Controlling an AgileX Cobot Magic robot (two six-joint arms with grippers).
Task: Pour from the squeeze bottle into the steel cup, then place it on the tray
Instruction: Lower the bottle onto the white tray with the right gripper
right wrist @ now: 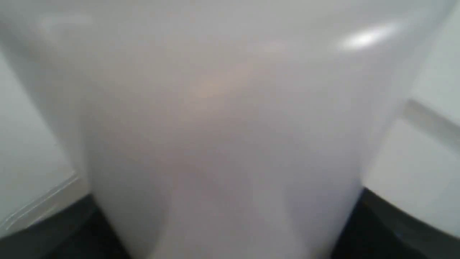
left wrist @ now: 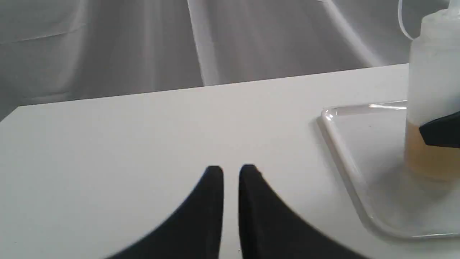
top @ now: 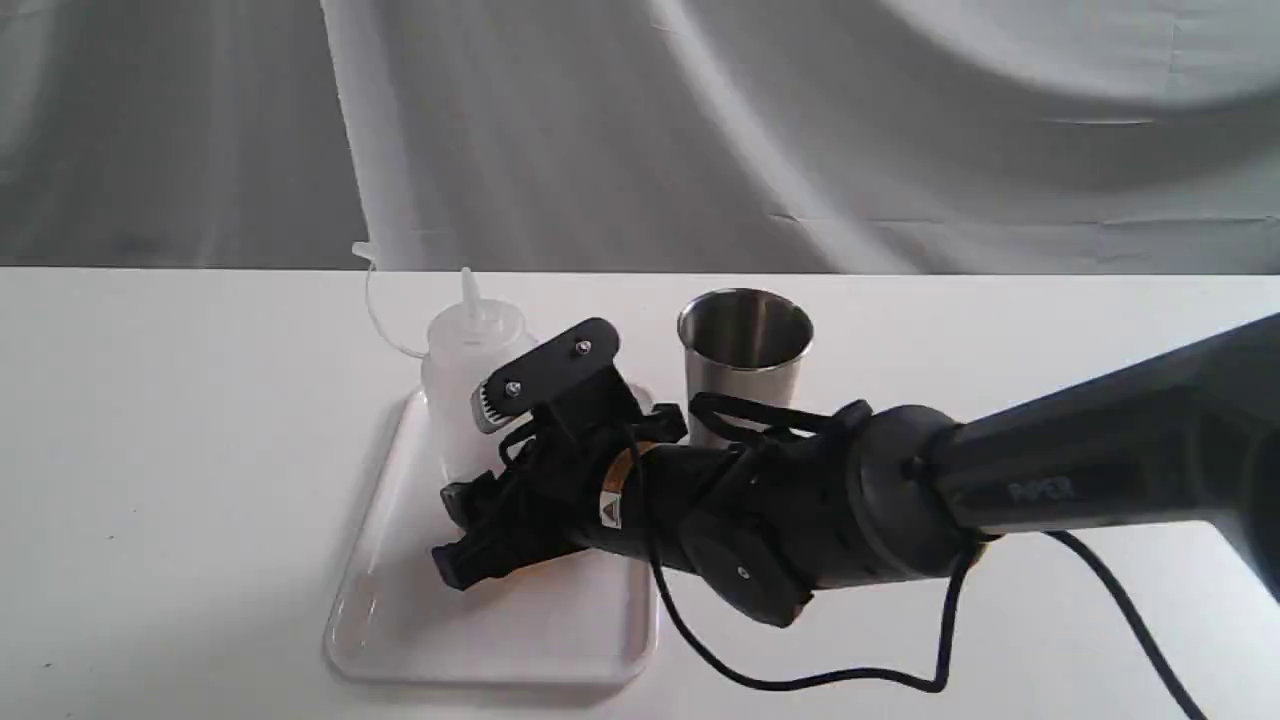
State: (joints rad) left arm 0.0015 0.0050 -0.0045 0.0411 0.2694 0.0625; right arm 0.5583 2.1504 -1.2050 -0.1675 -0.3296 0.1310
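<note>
Two end effectors: one per arm; only the right one shows in the exterior view.
right end effector (top: 468,480): stretched over the tray and rolled to a slant, with its fingers (right wrist: 395,233) on either side of the squeeze bottle.
right grasp: I cannot tell whether it is clamped or released. In the right wrist view the bottle's wall runs right up to both fingers, but blur hides any pressure (that whole view is soft).
left end effector (left wrist: 231,171): fingers drawn almost together with only a slim gap and nothing between them. Bare bench (left wrist: 107,144) lies beneath and ahead of it.
squeeze bottle (top: 455,400) (left wrist: 433,90) (right wrist: 222,126): upright between the right fingers, standing on the tray. It is ahead of the left end effector, off to one side and well apart from it.
liquid (left wrist: 427,158): amber, filling the lower part of the bottle. One right finger (left wrist: 442,131) crosses the bottle at about the liquid's surface.
nozzle (top: 468,290): conical and pointing up, above the right fingers. The thin strap (top: 380,310) arcs off on the side away from the right end effector.
tray (top: 480,630) (left wrist: 341,158): flat on the bench beneath the right end effector. Its rim is apart from the left one.
steel cup (top: 745,350): upright on the bench and off the tray. It sits behind the right fingers, just beside that end effector's body, which hides its base.
cable (top: 850,680): black, looping onto the bench in front of the right end effector.
</note>
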